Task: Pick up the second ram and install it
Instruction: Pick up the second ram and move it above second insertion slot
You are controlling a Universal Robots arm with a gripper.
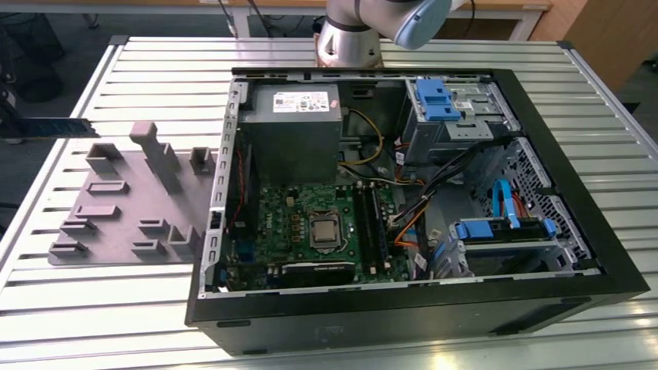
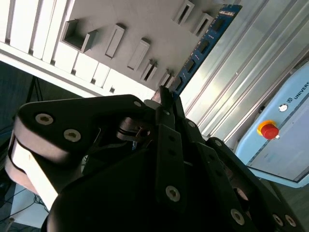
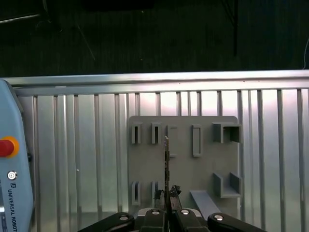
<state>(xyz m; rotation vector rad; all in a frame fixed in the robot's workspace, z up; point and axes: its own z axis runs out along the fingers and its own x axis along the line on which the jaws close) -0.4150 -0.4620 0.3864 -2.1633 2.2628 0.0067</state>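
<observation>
The second ram (image 1: 52, 127) is a thin blue-green stick hanging in the air at the exterior view's far left, above and beyond the grey tray (image 1: 113, 193). My gripper (image 1: 11, 127) is shut on its end. In the second wrist view the ram (image 2: 205, 43) runs out from the black fingertips (image 2: 166, 99) over the tray (image 2: 125, 24). The first wrist view shows the ram (image 3: 167, 164) edge-on, clamped in the gripper (image 3: 167, 210) above the tray (image 3: 203, 169). The green motherboard (image 1: 298, 223) with its long dark memory slots (image 1: 372, 223) lies inside the open computer case (image 1: 575, 254).
The tray carries several upright blocks (image 1: 165, 158). The case holds a grey power supply (image 1: 293, 127), blue drive brackets (image 1: 437, 100) and loose cables (image 1: 411, 208). The arm's base (image 1: 350, 42) stands behind the case. A pale blue pendant with a red button (image 3: 7, 147) lies on the slatted metal table (image 3: 72, 159).
</observation>
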